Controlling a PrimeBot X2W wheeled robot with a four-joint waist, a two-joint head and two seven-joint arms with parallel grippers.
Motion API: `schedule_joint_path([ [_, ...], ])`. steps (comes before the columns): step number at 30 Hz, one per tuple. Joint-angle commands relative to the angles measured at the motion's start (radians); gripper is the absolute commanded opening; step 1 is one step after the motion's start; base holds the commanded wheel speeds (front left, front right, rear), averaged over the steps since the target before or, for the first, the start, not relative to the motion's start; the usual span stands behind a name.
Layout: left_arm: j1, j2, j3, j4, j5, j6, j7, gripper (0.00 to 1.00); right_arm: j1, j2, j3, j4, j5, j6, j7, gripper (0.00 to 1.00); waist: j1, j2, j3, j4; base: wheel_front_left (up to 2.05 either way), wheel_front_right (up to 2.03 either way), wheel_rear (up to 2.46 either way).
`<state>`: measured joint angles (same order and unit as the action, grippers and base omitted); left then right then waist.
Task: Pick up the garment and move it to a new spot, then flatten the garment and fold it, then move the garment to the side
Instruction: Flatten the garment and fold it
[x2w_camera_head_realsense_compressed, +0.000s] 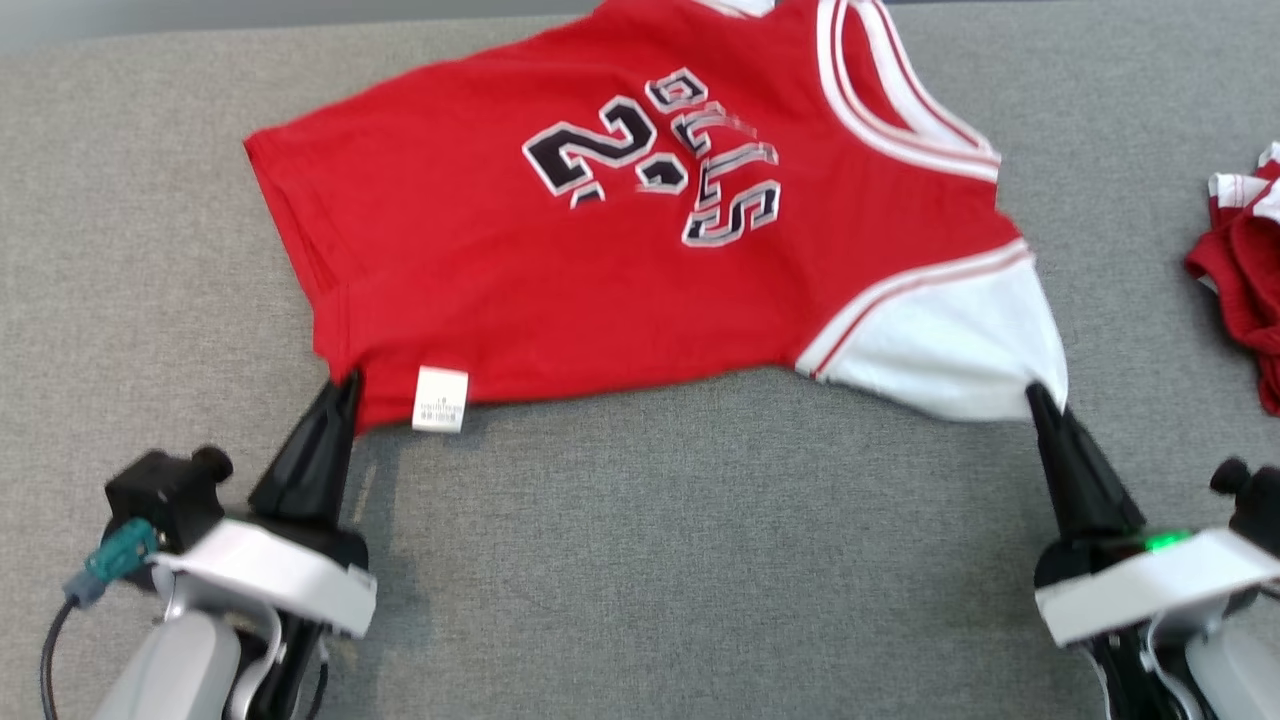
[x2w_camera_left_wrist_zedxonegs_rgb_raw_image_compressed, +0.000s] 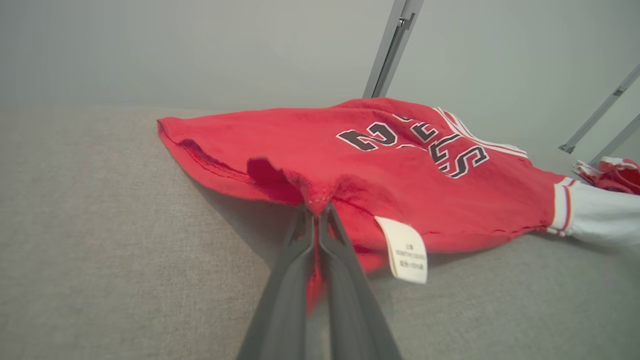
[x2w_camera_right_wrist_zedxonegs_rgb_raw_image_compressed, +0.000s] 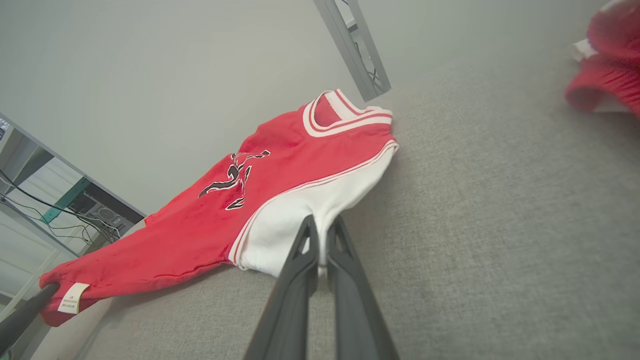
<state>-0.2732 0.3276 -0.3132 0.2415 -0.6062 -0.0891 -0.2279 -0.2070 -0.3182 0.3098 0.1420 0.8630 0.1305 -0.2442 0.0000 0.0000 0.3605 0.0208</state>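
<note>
You are holding the jersey (x2w_camera_head_realsense_compressed: 480, 280) by two points: left gripper (x2w_camera_head_realsense_compressed: 345, 385) clamping its red hem corner, right gripper (x2w_camera_head_realsense_compressed: 1035, 397) clamping its white sleeve.

I've got my left claw (x2w_camera_head_realsense_compressed: 343, 388) pinched shut on the near red hem corner of the garment (x2w_camera_head_realsense_compressed: 520, 290), its dark fingers slanting up to it from the white wrist cuff (x2w_camera_head_realsense_compressed: 270, 585). My right claw (x2w_camera_head_realsense_compressed: 1037, 395) is clamped the same way on the garment's near white sleeve corner, with a green light (x2w_camera_head_realsense_compressed: 1165, 541) glowing on its wrist. Both pale forearms (x2w_camera_head_realsense_compressed: 170, 670) sit on my side of the garment, well apart, one below each end of its near edge.
</note>
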Motion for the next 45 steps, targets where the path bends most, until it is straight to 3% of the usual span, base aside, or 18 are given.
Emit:
schedule_joint_path([
  [1,0.048,0.017,-0.003,-0.029,0.003,0.013,0.019,0.0,0.052,0.0,-0.014,-0.032,-0.004,0.001,0.021,0.0,0.0,0.0,-0.023,0.0,0.0,0.0,0.0],
  [11,0.291,0.101,0.005,-0.233,-0.057,0.076,0.164,0.0,0.388,0.036,-0.135,-0.269,-0.021,0.001,0.223,0.0,0.0,0.0,-0.101,-0.001,0.0,0.0,0.0],
  [14,0.369,0.135,0.016,-0.307,-0.078,0.11,0.224,0.0,0.511,0.069,-0.188,-0.359,-0.03,0.001,0.346,0.0,0.0,0.0,-0.128,-0.002,0.0,0.0,0.0],
  [25,0.503,0.221,0.05,-0.469,-0.101,0.185,0.338,0.0,0.694,0.186,-0.363,-0.606,-0.093,0.001,0.624,0.0,0.0,0.0,-0.16,0.005,0.0,0.0,0.0],
  [30,0.504,0.214,0.046,-0.493,-0.109,0.196,0.348,0.0,0.635,0.203,-0.403,-0.666,-0.117,0.001,0.674,0.0,0.0,0.0,-0.149,0.007,0.0,0.0,0.0],
  [35,0.472,0.202,0.045,-0.496,-0.115,0.196,0.34,0.0,0.497,0.182,-0.409,-0.645,-0.135,0.001,0.691,0.0,0.0,0.0,-0.115,0.024,0.0,0.0,0.0],
  [45,0.323,0.146,0.012,-0.438,-0.117,0.15,0.312,0.0,0.087,0.039,-0.321,-0.439,-0.124,0.001,0.741,0.0,0.0,0.0,0.013,0.094,0.0,0.0,0.0],
])
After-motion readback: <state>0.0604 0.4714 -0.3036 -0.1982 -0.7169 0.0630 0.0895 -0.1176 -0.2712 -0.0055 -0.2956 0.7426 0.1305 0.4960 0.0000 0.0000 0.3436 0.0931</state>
